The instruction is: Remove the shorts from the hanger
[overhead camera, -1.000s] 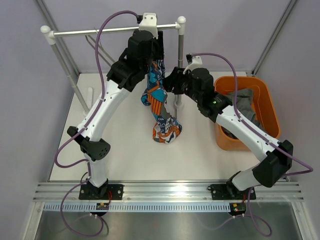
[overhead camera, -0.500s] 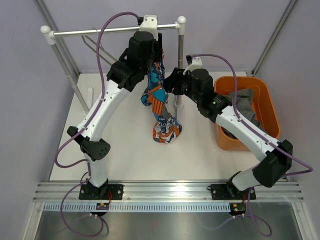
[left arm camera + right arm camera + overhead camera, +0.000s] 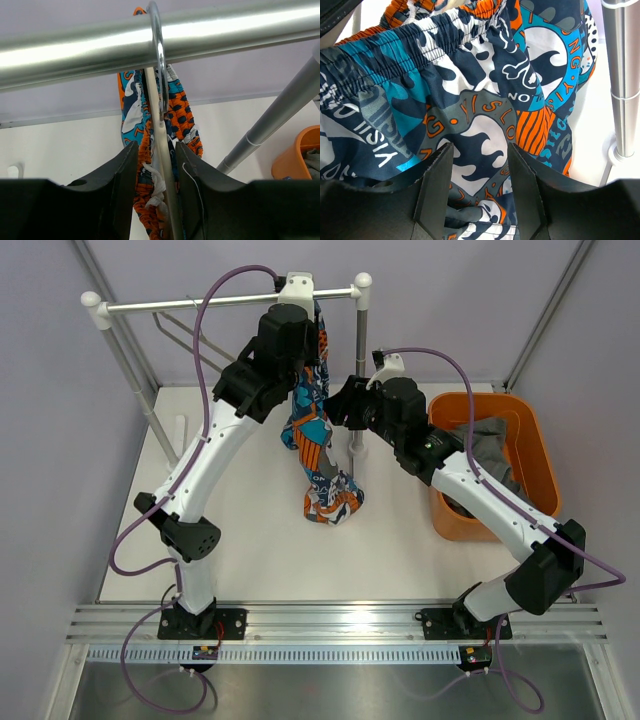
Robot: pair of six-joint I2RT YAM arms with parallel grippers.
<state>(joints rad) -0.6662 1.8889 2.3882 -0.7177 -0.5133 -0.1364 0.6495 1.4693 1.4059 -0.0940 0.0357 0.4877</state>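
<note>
The shorts [image 3: 318, 455] hang on the hanger [image 3: 159, 135], whose wire hook [image 3: 159, 55] sits over the metal rail [image 3: 75, 47]. Their lower end looks bunched on the bench [image 3: 250, 540], beside the rack's upright post [image 3: 625, 75].

The left end effector [image 3: 156, 150] is up under the rail with a finger on each side of the hanger's cream stem. The fingers are parted and not clamped, with cloth crowding the gap.

The right end effector [image 3: 480, 150] faces the printed cloth just below the elastic waistband. Its fingers stand apart with fabric between them, and I cannot tell whether they actually pinch it.

The main risk is at the left side. If those fingers close on cloth along with the stem, the shorts are pinned to the hanger and any pull just stretches them.

If the hanger is not held firmly, a tug from the right could swing it or lift the hook off the rail, dropping everything. The elastic waistband may also catch on a hanger arm. A shallow hold on this floppy cloth could simply slip free.
</note>
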